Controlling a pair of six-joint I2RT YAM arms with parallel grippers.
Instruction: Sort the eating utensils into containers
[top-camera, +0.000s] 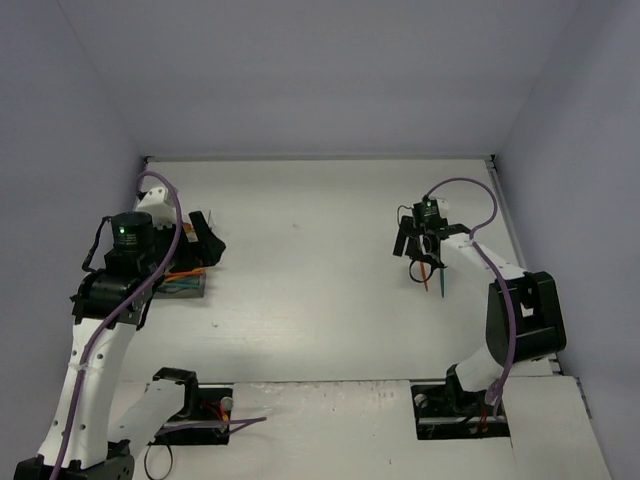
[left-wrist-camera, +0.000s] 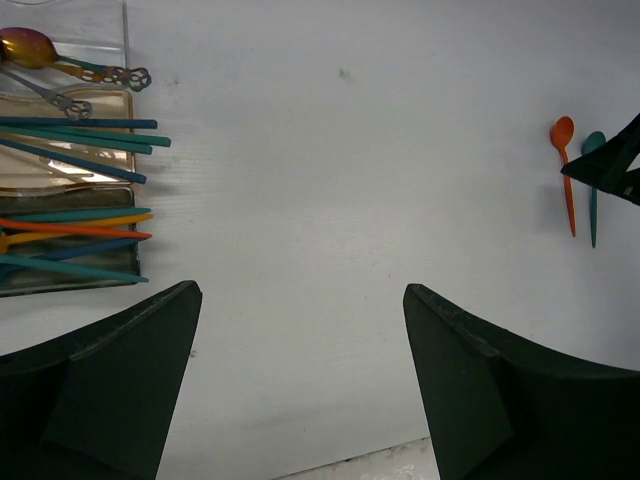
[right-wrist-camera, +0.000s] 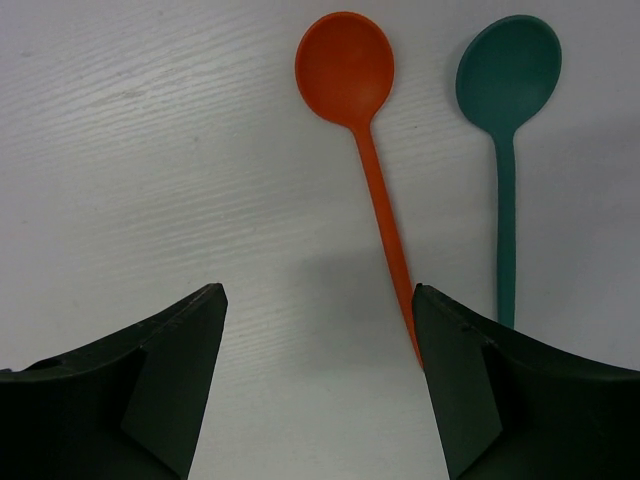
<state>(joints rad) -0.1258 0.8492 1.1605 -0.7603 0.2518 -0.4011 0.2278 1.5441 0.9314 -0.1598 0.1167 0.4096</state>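
Note:
An orange spoon (right-wrist-camera: 370, 150) and a teal spoon (right-wrist-camera: 507, 150) lie side by side on the white table, bowls pointing away from my right gripper (right-wrist-camera: 318, 295). That gripper hovers open just above them with nothing between its fingers, and the orange handle ends at the inner edge of its right finger (right-wrist-camera: 470, 380). Both the orange spoon (top-camera: 428, 272) and the teal spoon (top-camera: 441, 280) also show from above. At the left, three containers hold several teal, orange, gold and silver utensils. My left gripper (left-wrist-camera: 300, 300) is open and empty beside the containers (top-camera: 190, 290).
The walls of the enclosure close in the table on three sides. The arm bases (top-camera: 190, 400) stand at the near edge with loose cables. In the left wrist view the right gripper (left-wrist-camera: 612, 165) shows as a dark shape over the two spoons.

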